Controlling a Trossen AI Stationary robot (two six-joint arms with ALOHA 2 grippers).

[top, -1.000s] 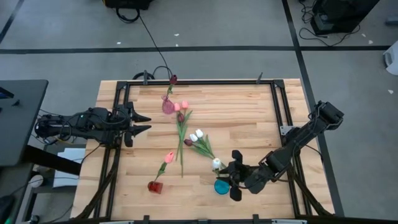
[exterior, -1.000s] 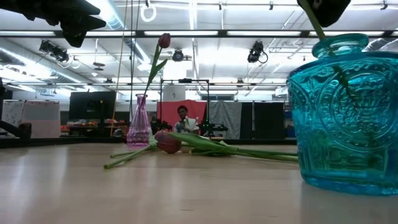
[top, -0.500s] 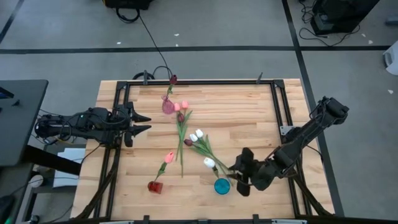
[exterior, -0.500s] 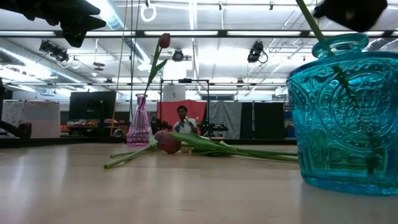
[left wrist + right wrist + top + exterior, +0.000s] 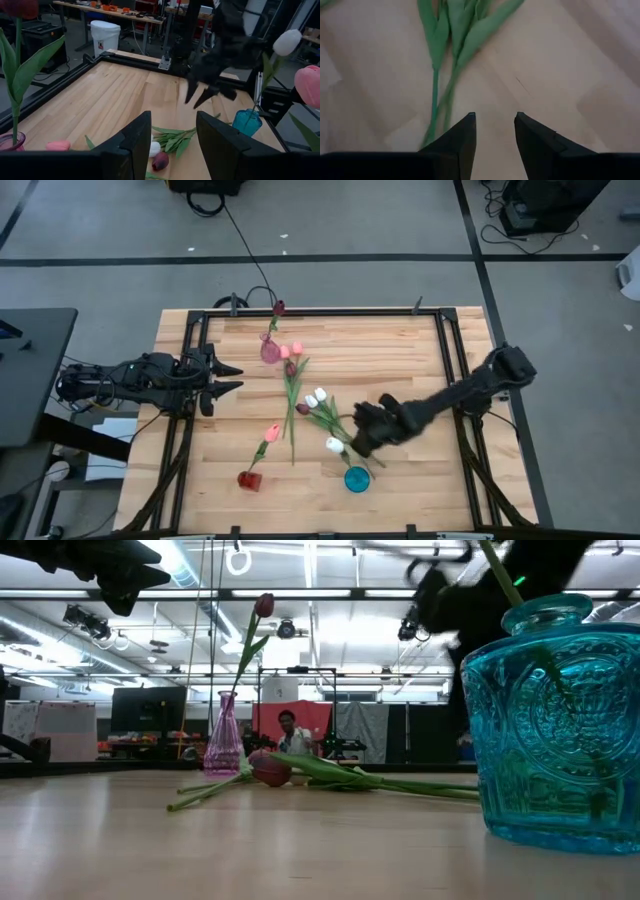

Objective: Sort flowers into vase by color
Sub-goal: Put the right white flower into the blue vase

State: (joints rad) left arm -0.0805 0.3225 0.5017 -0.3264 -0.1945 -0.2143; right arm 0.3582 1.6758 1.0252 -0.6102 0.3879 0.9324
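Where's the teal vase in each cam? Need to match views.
High: teal vase near the table's front edge, just below the right claw.
Low: fills the right foreground.
Left wrist: small, right of centre on the table's far side.
Right wrist: not in it.
Shared landmark: the white tulip standing in it.

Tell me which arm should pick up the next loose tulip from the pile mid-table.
Right, probably. The right gripper hangs open just beside the loose tulips, their stems right ahead of it. The left gripper waits open at the table's left side, farther away.

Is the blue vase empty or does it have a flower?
It has one: a white tulip leans out of the blue vase.
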